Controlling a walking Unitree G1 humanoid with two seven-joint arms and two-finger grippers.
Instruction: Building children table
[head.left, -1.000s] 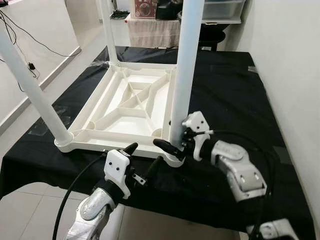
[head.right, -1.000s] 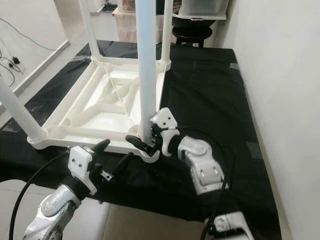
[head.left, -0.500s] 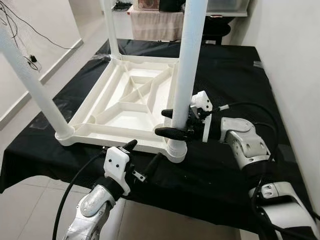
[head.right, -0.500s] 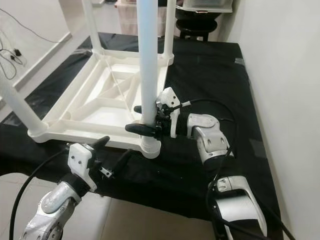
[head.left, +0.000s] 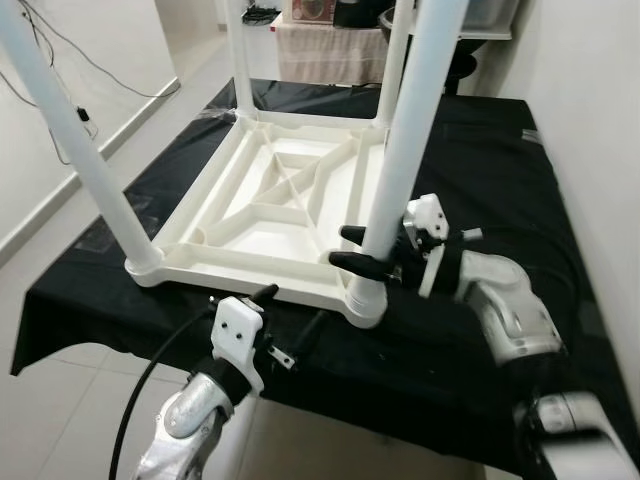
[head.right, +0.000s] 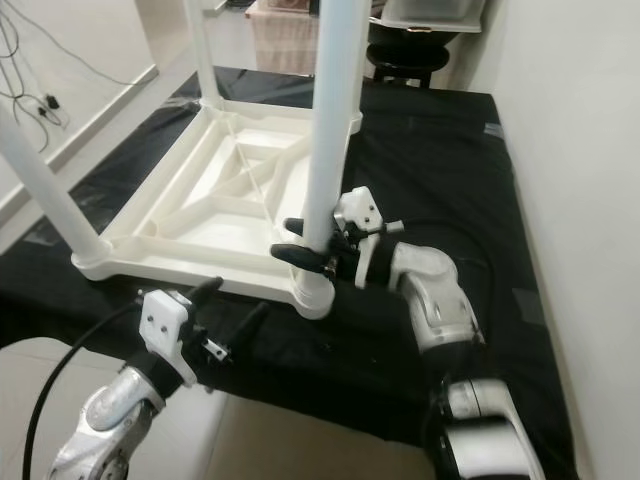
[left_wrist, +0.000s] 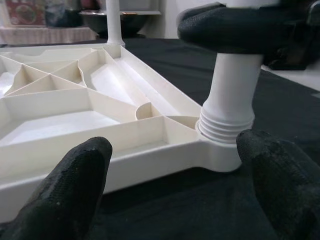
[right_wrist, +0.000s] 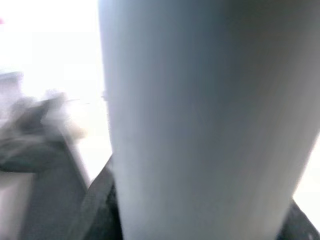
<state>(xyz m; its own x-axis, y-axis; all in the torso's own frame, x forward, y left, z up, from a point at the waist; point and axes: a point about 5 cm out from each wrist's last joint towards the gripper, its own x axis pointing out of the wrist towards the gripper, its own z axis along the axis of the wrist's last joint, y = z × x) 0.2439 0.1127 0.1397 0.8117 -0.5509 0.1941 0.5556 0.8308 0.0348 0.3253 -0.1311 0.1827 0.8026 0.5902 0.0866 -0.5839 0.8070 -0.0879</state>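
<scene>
at the near edge of the black-covered table (head.left: 470, 350), the left gripper (head.left: 290, 318) hovers with its two black fingers spread wide, holding nothing; in the left wrist view the fingertips (left_wrist: 82, 172) point at the closest corner of the white children table top (head.left: 270, 215), just apart from it. this top lies upside down on the black cloth, its ribbed underside facing up. a little further in, the right gripper (head.right: 300, 240) comes from the robot's right side and its fingers are closed around the near right leg (head.left: 405, 150), one finger on each side, just above the threaded socket (left_wrist: 225, 132) where the leg stands upright in the corner. the right wrist view is blurred, with this white leg (right_wrist: 210, 120) very close. the near left leg (head.left: 75, 140) stands in its corner too, and two more legs (head.left: 240, 55) stand at the far corners. behind the table there is a cloth-covered low stand (head.left: 330, 50) with a dark round object on it; no writing can be read there. a white wall (head.left: 590, 100) is on the right, and cables (head.left: 60, 60) hang against the white wall at the left.
</scene>
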